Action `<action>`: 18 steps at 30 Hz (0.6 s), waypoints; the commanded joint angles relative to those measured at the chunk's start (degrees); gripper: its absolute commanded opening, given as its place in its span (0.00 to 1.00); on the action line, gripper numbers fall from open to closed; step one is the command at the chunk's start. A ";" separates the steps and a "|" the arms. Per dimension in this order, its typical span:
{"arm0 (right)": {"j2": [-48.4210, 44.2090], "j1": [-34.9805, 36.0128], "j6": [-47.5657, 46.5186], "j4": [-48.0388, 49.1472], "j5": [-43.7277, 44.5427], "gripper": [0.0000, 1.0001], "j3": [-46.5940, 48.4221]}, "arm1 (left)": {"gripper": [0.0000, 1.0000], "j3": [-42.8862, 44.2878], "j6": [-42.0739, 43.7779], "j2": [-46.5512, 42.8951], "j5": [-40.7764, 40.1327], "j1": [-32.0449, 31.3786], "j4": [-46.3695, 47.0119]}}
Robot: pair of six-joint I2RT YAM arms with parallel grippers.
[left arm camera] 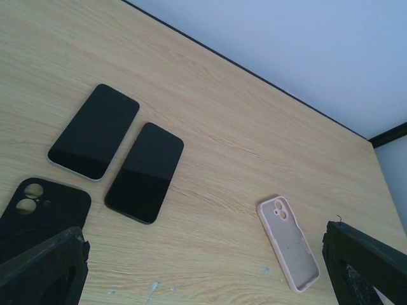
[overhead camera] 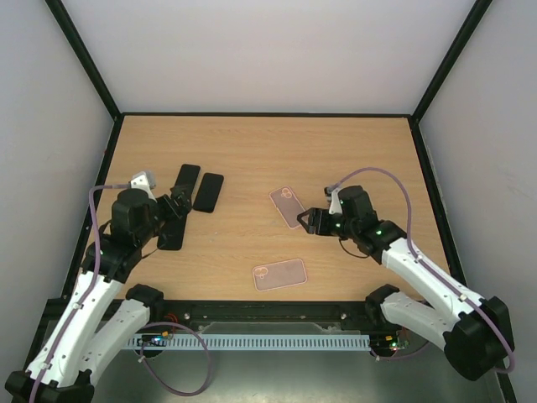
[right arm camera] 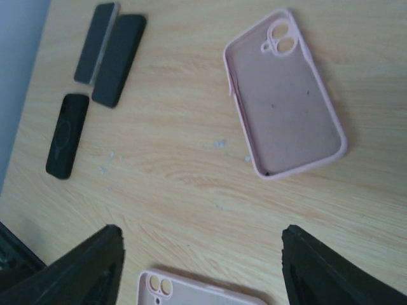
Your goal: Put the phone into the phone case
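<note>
Two dark phones lie side by side at the left: one [overhead camera: 186, 180] [left arm camera: 94, 131] with a pale rim, one [overhead camera: 208, 192] [left arm camera: 145, 172] all black. A black case [overhead camera: 172, 231] [left arm camera: 44, 206] lies beside them, partly under my left gripper [overhead camera: 176, 206] [left arm camera: 206, 279], which is open and empty above the table. A pink case [overhead camera: 288, 206] [right arm camera: 286, 95] [left arm camera: 287, 251] lies open side up at the centre. A second pink case [overhead camera: 280, 274] [right arm camera: 197, 293] lies nearer the front. My right gripper [overhead camera: 312, 221] [right arm camera: 203, 267] is open and empty, hovering between the two pink cases.
The wooden table [overhead camera: 268, 151] is bounded by a black frame and white walls. Small white specks mark the wood [right arm camera: 219, 143] between the cases. The phones [right arm camera: 108, 51] and the black case [right arm camera: 67, 135] also show far left in the right wrist view.
</note>
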 commanded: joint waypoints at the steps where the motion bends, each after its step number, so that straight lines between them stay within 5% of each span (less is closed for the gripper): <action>1: 2.03 3.10 0.24 1.01 1.39 0.62 -1.40 | 1.00 -0.21 1.02 -0.62 -3.31 0.27 -0.56; 18: 23.77 28.15 -12.04 -6.97 17.35 0.54 9.22 | 1.00 0.53 3.26 -3.21 -7.75 0.28 -1.67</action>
